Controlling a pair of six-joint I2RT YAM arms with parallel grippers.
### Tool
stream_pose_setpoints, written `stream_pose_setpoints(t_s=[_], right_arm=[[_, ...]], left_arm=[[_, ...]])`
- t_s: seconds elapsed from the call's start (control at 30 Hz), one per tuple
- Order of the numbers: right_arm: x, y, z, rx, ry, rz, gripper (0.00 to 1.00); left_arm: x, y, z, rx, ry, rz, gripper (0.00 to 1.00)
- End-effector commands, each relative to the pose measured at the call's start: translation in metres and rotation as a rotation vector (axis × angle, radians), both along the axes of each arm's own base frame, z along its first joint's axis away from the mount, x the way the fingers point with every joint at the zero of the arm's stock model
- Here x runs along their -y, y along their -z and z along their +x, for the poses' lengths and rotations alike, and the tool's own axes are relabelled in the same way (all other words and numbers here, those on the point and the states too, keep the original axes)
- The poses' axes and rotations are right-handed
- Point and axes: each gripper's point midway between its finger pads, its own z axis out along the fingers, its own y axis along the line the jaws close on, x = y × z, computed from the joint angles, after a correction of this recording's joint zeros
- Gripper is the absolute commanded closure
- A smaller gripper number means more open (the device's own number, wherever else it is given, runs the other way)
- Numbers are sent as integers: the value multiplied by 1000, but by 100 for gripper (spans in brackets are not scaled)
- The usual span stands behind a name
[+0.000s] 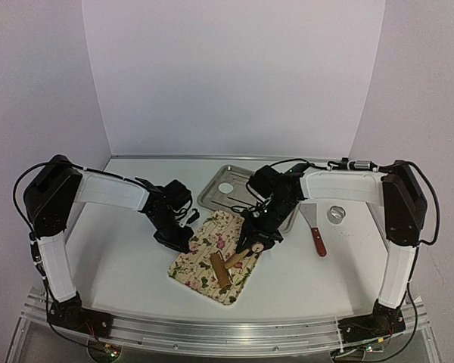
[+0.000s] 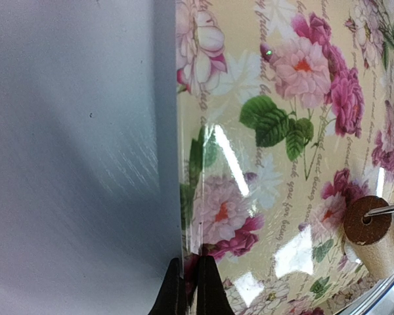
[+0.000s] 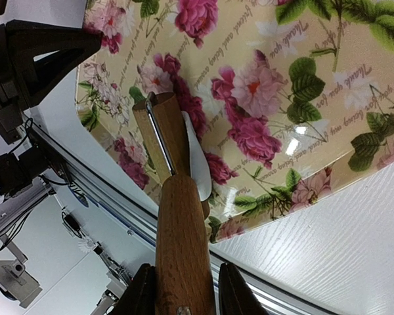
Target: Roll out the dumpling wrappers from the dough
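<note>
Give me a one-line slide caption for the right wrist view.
Right gripper grips the wooden roller, its head over a white dough piece on the floral mat.

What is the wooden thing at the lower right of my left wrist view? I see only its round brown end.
Observer: A rolling pin; the right hand holds its wooden handle.
Operator: Is dough under it?
Observer: Yes, a white dough piece lies under the roller, on the floral mat.
Operator: Is any wrapper already made?
Observer: One dumpling wrapper lies in the metal tray beyond the mat.
</note>
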Motion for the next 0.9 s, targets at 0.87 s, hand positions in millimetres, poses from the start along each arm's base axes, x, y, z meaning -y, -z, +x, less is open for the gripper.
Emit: stream_pose_setpoints(t_s=[0.87], right_arm=[[161,80,-12,-10,186,-606,100]], left_arm=[[-68,31,-2,-19,-151,173,100]])
